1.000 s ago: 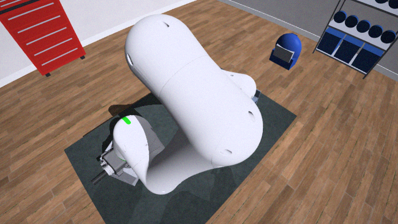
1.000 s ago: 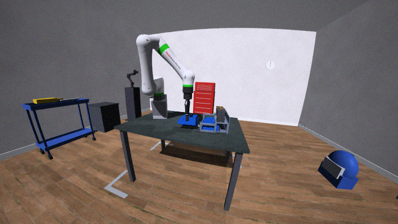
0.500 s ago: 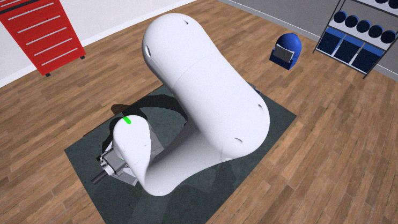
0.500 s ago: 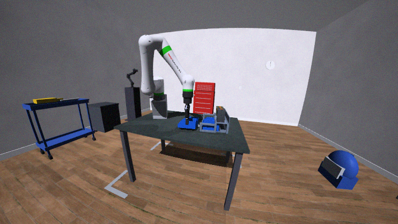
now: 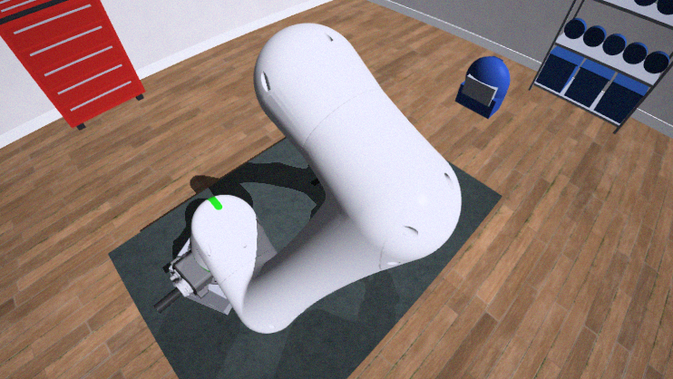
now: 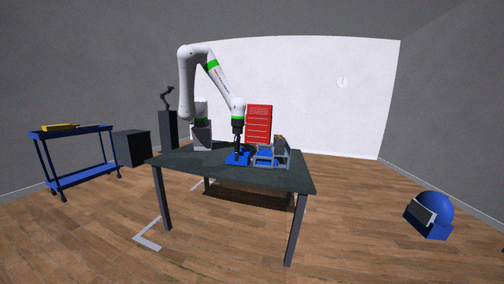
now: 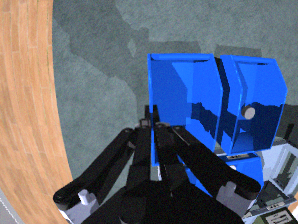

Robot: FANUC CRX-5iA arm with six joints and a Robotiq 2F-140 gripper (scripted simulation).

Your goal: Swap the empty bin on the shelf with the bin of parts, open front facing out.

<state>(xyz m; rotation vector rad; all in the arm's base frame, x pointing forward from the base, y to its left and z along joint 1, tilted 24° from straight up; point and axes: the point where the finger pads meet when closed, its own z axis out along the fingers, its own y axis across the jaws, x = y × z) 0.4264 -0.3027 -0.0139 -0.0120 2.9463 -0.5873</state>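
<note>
My gripper (image 6: 236,158) (image 7: 151,112) points down and is shut on the wall of the empty blue bin (image 6: 231,163) (image 7: 172,87), on the near side in the exterior view. The bin is upright, low over or on the table; I cannot tell which. Close beside it, the blue bin with parts (image 7: 270,80) stands on the table; a round grey part (image 7: 248,112) shows in it. The grey shelf (image 6: 272,157) (image 7: 282,160) stands to the right in the exterior view, with another blue bin (image 7: 250,165) in it. The arm hides gripper and bins in the top view.
The dark table (image 5: 282,357) (image 6: 211,169) (image 7: 90,90) carries the arm base (image 6: 202,139) at its far left in the exterior view. Grey bins (image 6: 279,145) stand high on the shelf. The table's edge runs down the left of the wrist view.
</note>
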